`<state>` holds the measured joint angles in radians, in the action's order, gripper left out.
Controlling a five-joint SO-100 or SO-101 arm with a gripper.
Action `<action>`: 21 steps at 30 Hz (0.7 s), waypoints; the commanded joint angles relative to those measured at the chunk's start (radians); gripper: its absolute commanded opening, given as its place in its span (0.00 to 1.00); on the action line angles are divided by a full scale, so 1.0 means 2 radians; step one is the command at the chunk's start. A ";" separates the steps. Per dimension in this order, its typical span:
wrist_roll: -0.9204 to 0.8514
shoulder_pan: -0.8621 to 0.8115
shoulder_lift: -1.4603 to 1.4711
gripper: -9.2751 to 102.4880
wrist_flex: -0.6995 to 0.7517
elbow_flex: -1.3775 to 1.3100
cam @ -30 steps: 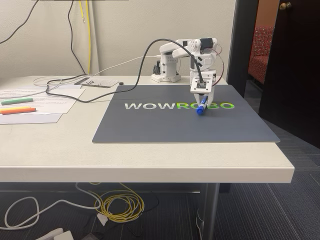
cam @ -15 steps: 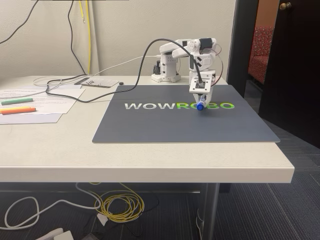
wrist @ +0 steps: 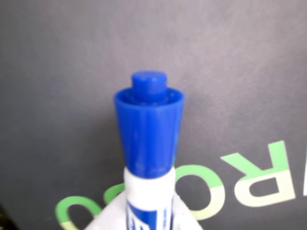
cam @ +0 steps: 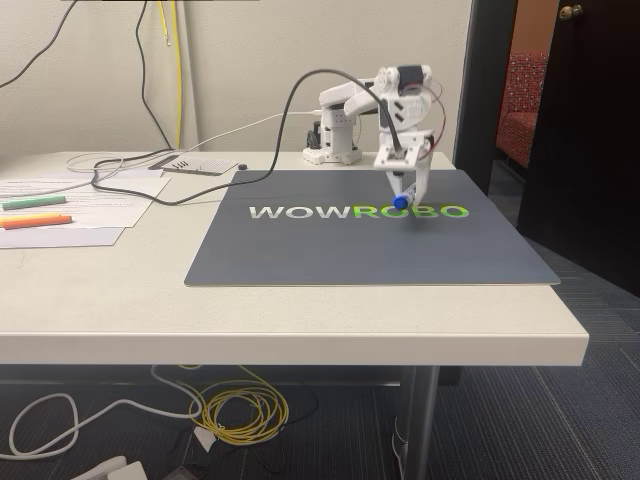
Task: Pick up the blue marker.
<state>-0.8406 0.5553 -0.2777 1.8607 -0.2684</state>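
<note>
In the fixed view my white gripper [cam: 404,190] hangs a little above the dark grey mat [cam: 330,255], over the green letters of its logo. It is shut on the blue marker [cam: 400,201], whose blue end pokes out below the fingers and is clear of the mat. The wrist view shows the blue marker [wrist: 148,134] close up: its blue cap points up the picture and its white barrel with a blue label runs down toward the jaws at the bottom edge. The mat [wrist: 57,72] lies blurred behind it.
A green highlighter [cam: 33,202] and an orange highlighter [cam: 35,221] lie on papers [cam: 100,195] at the table's left. Black cables [cam: 150,180] trail across the back left. The arm's base [cam: 335,150] stands behind the mat. The table edge [cam: 560,330] drops off at right.
The gripper has risen and tilted back with the blue marker in it. The marker's blue end has come up off the mat.
</note>
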 commanded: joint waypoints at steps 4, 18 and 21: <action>0.054 0.001 -0.097 0.13 0.077 -0.024; 0.268 -0.013 -0.255 0.13 0.094 -0.021; 0.322 -0.025 -0.285 0.13 0.094 -0.020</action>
<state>-0.2961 0.5277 -0.7286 1.8699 -0.2792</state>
